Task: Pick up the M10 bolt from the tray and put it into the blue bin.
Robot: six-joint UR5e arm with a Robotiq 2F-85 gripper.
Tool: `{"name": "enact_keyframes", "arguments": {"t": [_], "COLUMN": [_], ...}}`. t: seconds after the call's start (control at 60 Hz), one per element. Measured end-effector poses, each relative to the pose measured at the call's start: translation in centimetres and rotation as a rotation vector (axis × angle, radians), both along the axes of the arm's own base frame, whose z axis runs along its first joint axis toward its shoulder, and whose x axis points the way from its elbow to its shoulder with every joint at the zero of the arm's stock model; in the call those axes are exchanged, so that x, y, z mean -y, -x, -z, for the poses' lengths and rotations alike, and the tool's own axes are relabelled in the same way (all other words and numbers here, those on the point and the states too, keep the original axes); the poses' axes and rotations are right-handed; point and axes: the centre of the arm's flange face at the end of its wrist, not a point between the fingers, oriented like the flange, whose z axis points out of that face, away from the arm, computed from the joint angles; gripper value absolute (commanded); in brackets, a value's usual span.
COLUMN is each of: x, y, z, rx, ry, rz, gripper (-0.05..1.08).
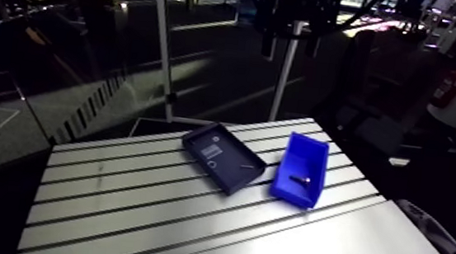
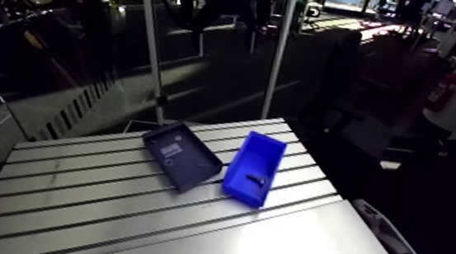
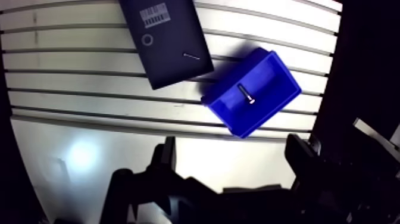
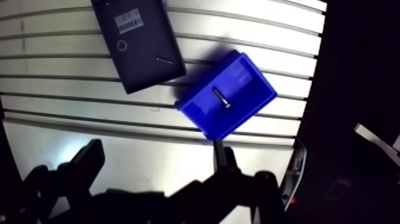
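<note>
Inside the bin (image 3: 226,113), bolt (image 3: 245,94) lies flat on its floor, so drop-off looks done. Claw (image 3: 232,154) hangs high over the table (image 3: 89,119), spread and empty, probably clearing out. Tray (image 3: 169,62) just beside holds a ring (image 3: 147,40) and a thin pin (image 3: 191,56).

bright blue bin (image 1: 312,151) holding a dark bolt (image 3: 246,95); dark navy tray (image 1: 236,172) with a white barcode label (image 1: 213,150); silver surface (image 1: 146,210) striped by dark slots.

Slotted table (image 1: 146,210): dark tray (image 1: 229,178) beside blue bin (image 1: 307,153).
</note>
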Motion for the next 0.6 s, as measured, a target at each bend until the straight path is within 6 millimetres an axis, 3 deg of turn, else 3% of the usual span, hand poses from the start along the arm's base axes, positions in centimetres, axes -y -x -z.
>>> {"name": "enact_keyframes", "arguments": {"t": [0.6], "x": [10.7], "y": [0.7], "z": [-4.4], "rx": [0.006], "ry": [-0.029], "rz": [0.133], "gripper": [0.01]}}
